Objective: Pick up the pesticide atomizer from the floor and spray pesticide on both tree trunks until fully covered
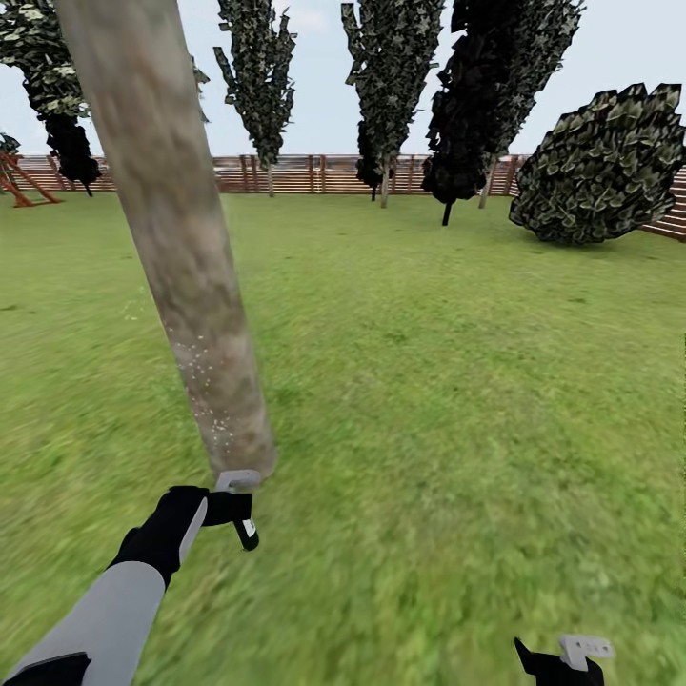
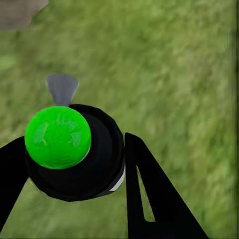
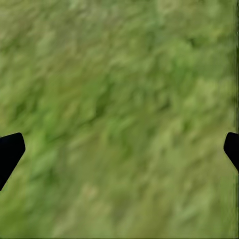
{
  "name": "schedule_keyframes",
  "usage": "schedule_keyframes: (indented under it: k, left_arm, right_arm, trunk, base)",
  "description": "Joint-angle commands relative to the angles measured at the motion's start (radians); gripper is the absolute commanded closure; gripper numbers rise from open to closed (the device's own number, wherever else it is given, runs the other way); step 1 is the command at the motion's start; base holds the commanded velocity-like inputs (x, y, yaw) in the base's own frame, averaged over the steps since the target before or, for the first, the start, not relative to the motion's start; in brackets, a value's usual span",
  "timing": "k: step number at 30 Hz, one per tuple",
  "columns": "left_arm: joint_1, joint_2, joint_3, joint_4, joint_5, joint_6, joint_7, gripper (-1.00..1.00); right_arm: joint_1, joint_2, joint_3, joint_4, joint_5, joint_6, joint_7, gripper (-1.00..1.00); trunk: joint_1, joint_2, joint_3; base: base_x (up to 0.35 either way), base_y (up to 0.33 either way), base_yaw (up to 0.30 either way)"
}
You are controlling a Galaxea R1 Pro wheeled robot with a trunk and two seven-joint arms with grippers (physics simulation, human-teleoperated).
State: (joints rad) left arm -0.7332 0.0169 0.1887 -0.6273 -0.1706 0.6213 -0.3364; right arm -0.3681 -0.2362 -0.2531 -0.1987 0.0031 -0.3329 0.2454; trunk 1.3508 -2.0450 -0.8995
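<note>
The atomizer (image 2: 74,152) sits clamped in my left end effector (image 2: 69,169) — dark round body with a bright green cap facing the wrist camera and a grey nozzle piece sticking out past it. My two black fingers (image 2: 149,189) press against its sides, one on each flank. From the head view the left end effector (image 1: 233,510) hangs just short of the foot of the trunk (image 1: 176,238), with the atomizer (image 1: 246,529) showing as a small dark shape under a grey bracket, close to the bark but whether touching I cannot tell.

The trunk is thick, leaning, mottled grey-beige with brown patches; pale specks dot its lower part near the ground.

My right end effector (image 1: 562,662) is low at the edge of the head view. In the right wrist view its fingertips (image 3: 11,149) stand far apart at the two sides of the picture, with nothing between them but blurred grass — spread wide, holding nothing.

Lawn (image 1: 429,381) stretches out all round. Far off runs a brown slat fence (image 1: 314,173), with slim dark trees (image 1: 391,86) before it and a big round bush (image 1: 605,162) off to the right. Pale sky above.
</note>
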Motion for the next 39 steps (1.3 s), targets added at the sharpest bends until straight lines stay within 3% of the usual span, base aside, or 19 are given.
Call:
schedule_keyframes:
  k: [1,9,23,39]
  left_arm:
    - [0.000,0.000,0.000,0.000,0.000,0.000,0.000,1.00]
    - [0.000,0.000,0.000,0.000,0.000,0.000,0.000,1.00]
    - [0.000,0.000,0.000,0.000,0.002,0.000,0.000,1.00]
    - [0.000,0.000,0.000,0.000,0.002,0.000,0.000,1.00]
  right_arm:
    - [0.000,0.000,0.000,0.000,0.000,0.000,0.000,-1.00]
    - [0.000,0.000,0.000,0.000,0.000,0.000,0.000,-1.00]
    - [0.000,0.000,0.000,0.001,0.000,0.000,0.000,-1.00]
    - [0.000,0.000,0.000,0.001,0.000,0.000,0.000,-1.00]
  trunk:
    - [0.000,0.000,0.000]
    - [0.000,0.000,0.000]
    - [0.000,0.000,0.000]
    - [0.000,0.000,0.000]
  base:
    - [0.090,-0.273,0.000]
    - [0.090,-0.273,0.090]
    - [0.089,-0.273,0.267]
    - [0.090,-0.273,0.062]
